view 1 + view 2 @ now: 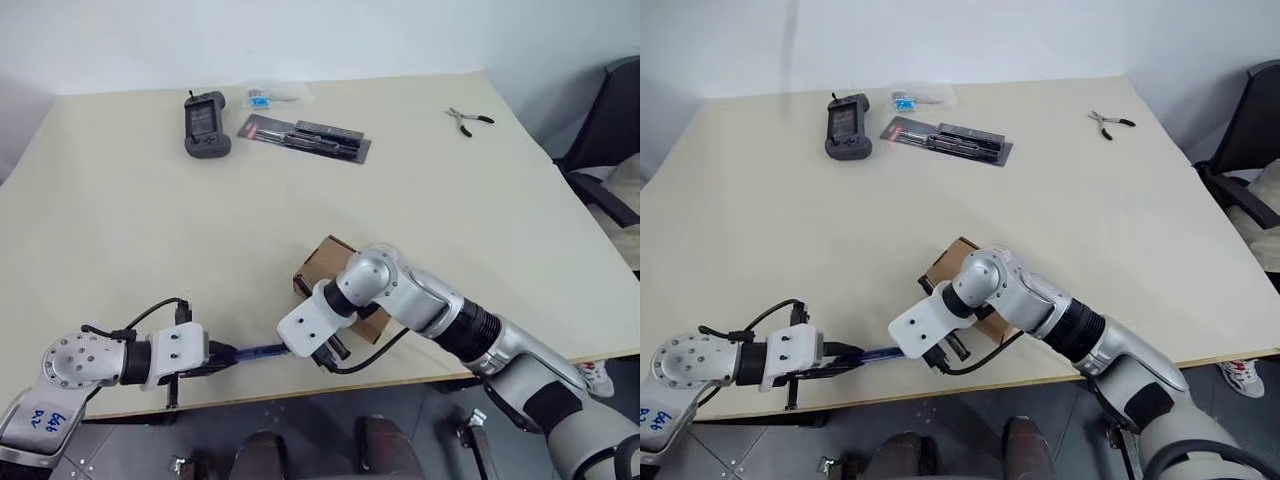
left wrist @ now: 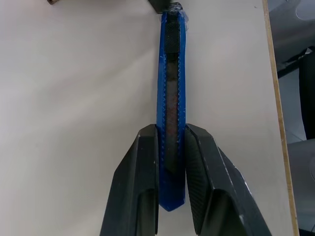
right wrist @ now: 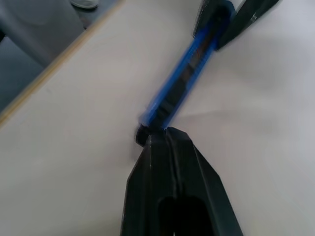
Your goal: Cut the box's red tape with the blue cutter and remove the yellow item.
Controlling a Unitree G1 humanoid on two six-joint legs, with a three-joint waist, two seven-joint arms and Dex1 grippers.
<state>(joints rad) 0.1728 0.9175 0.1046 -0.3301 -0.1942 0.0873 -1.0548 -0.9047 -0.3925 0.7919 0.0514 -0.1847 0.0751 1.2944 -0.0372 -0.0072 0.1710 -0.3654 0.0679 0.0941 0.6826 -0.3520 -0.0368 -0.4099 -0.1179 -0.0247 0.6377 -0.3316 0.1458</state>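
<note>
With the left gripper (image 2: 171, 162) clamping the cutter (image 2: 171, 103), the right gripper's (image 3: 165, 135) shut jaws touch its tip, likely preparing the blade; next, the box (image 1: 322, 262) tape.

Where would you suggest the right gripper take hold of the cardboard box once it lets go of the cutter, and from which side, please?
Probably across its short width, coming down from above. The box lies flat on the table, partly hidden behind the right arm, so its side walls look the easiest faces to pinch. The right gripper is shut at the tip of the blue cutter, which the left gripper holds.
</note>
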